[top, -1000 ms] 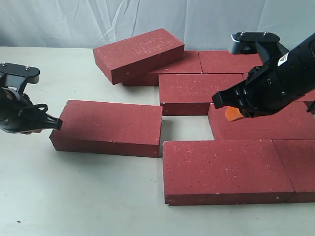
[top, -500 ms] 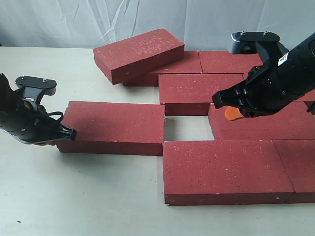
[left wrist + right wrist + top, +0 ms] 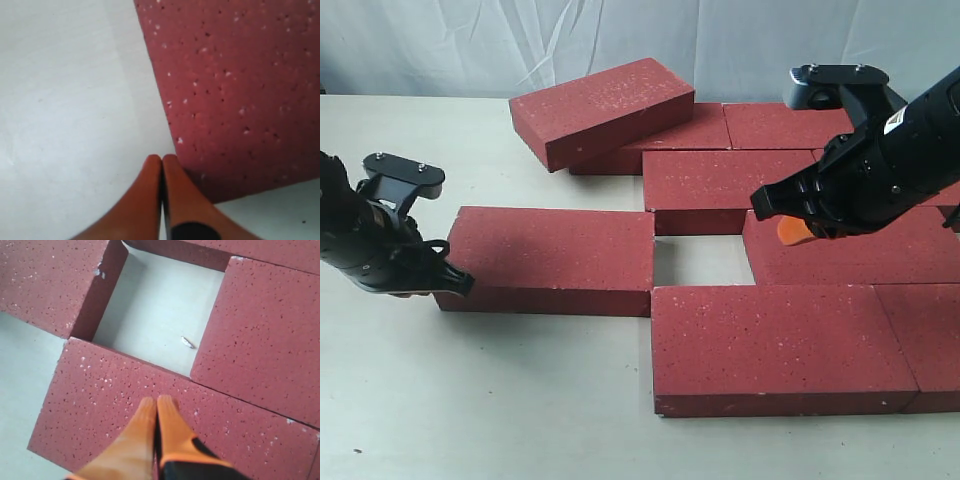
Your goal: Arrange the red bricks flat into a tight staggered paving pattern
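Several red bricks lie flat in a group on the right, around a small square gap (image 3: pixel 700 262). One red brick (image 3: pixel 602 108) rests tilted on top of the back row. A loose red brick (image 3: pixel 550 260) lies left of the gap, its right end almost touching the group. My left gripper (image 3: pixel 450 283) is shut with its tips at that brick's left end; the left wrist view shows them (image 3: pixel 161 159) beside the brick's corner (image 3: pixel 240 85). My right gripper (image 3: pixel 790 232) is shut and hovers over the group beside the gap (image 3: pixel 160 315), with its tips (image 3: pixel 157 401) above a brick (image 3: pixel 95 400).
The pale table (image 3: pixel 470 400) stretches to the left and front of the bricks. A white cloth backdrop (image 3: pixel 440 50) hangs behind. A small pale chip (image 3: pixel 188 342) lies on the table inside the gap.
My left gripper has moved right against the loose brick's left end, and the brick has slid a little right towards the group. The right arm has not moved.
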